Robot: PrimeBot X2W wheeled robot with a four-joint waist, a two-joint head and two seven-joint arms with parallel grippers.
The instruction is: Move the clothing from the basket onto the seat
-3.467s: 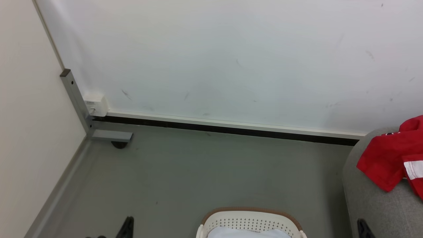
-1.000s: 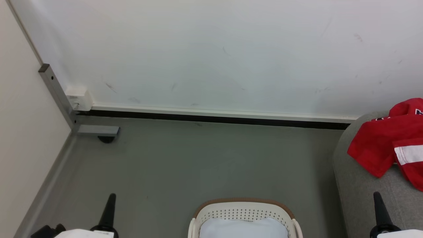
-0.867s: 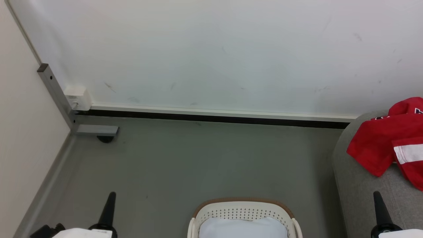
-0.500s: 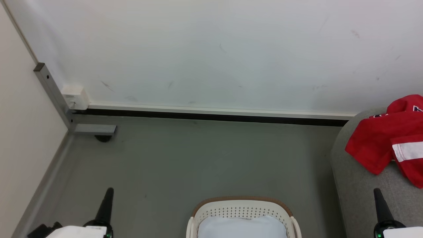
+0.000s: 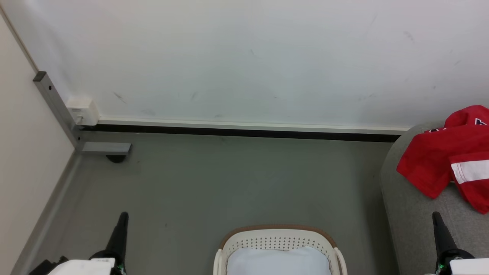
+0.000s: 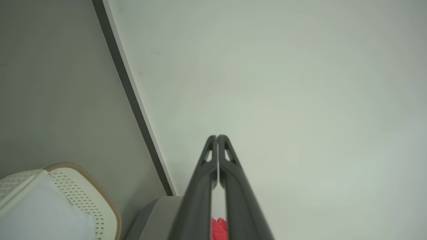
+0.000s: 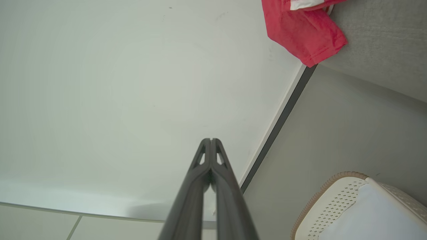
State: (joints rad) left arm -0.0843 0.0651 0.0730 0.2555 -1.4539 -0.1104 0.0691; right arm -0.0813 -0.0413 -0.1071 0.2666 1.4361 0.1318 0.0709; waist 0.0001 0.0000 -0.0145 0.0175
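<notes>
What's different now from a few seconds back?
The left gripper and right gripper have risen further into the head view, both shut and empty. The camera also shifted slightly. Nothing was taken or let go. The jersey stays on the seat, the white cloth in the basket.

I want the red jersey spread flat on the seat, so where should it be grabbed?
Probably pinch the red jersey at its pointed corner nearest the basket, coming down from the seat's floor side: that corner lies flat and free, the rest is folded over.
</notes>
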